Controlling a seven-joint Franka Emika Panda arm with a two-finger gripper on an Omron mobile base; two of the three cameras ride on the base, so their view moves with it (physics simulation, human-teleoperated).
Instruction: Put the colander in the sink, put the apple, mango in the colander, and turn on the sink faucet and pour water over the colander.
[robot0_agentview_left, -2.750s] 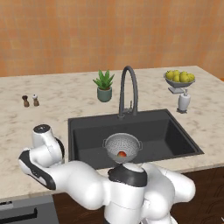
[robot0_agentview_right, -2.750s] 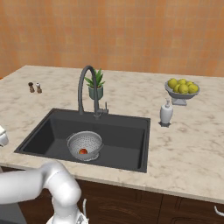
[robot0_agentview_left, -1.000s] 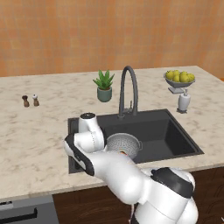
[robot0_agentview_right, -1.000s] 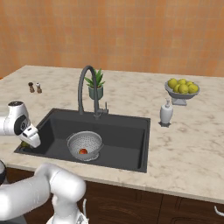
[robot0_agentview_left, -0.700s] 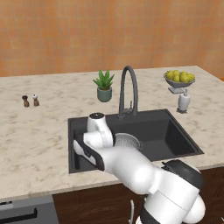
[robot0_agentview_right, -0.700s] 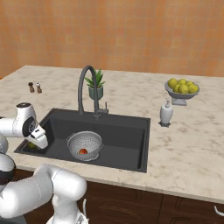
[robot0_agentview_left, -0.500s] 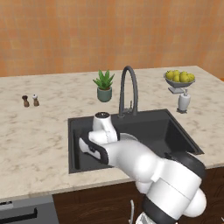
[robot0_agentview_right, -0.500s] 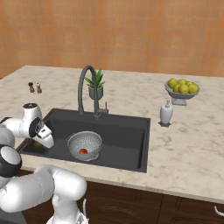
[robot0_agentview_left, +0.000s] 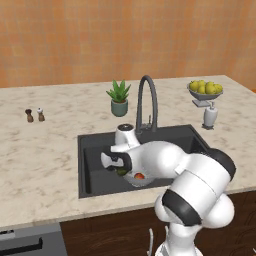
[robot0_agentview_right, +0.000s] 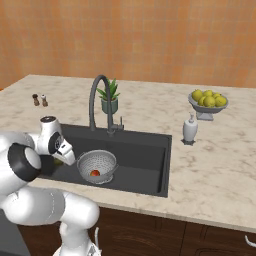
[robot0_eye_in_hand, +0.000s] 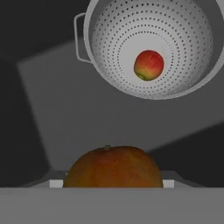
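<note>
Nearest the hand camera, one mango (robot0_eye_in_hand: 113, 167) sits at the bottom centre of the hand view with its long axis running left to right across the frame. It hangs clear of the dark floor of the sink (robot0_eye_in_hand: 78, 109). The fingers (robot0_agentview_left: 116, 167) stand partly apart and are judged to be closed on this mango. The fruit hides the tips themselves, so the contact points cannot be confirmed. The coming move turns on one relation: the colander (robot0_eye_in_hand: 109, 35) lies beyond the mango, toward the upper right of the hand view. Its open mouth faces the camera and one side handle points to the upper left. The mango is beside the colander, not yet over its rim. In the right base view the colander stands just right of the hand, low in the left half of the basin. One apple (robot0_eye_in_hand: 148, 64) rests at the bottom of the colander. Count within the sink: one colander, one apple, one mango, one arm serving them. Behind the basin, at centre frame of the left base view, stands one faucet (robot0_agentview_left: 148, 100), its spout arching forward over the basin. No water is seen. The table (robot0_agentview_left: 45, 150) surrounds the sink on all sides.
</note>
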